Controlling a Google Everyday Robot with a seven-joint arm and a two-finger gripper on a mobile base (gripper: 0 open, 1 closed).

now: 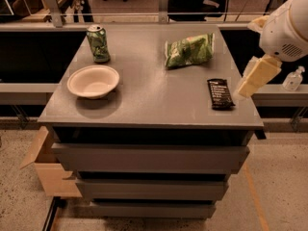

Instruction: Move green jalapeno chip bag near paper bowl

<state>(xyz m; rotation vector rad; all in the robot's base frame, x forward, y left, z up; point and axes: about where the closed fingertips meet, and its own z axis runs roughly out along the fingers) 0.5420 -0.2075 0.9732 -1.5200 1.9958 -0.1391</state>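
The green jalapeno chip bag (188, 50) lies crinkled and puffy at the back right of the grey cabinet top (154, 100). The off-white paper bowl (93, 81) sits at the left, upright, about two bowl widths from the bag. My gripper (255, 76) hangs at the right edge of the top, just right of the black snack bar, in front of and to the right of the bag. It holds nothing that I can see.
A green soda can (98, 43) stands behind the bowl at the back left. A flat black snack bar (220, 93) lies at the right front. A cardboard box (48, 167) sits on the floor at the left. A small bottle (293, 78) stands on the ledge at the right.
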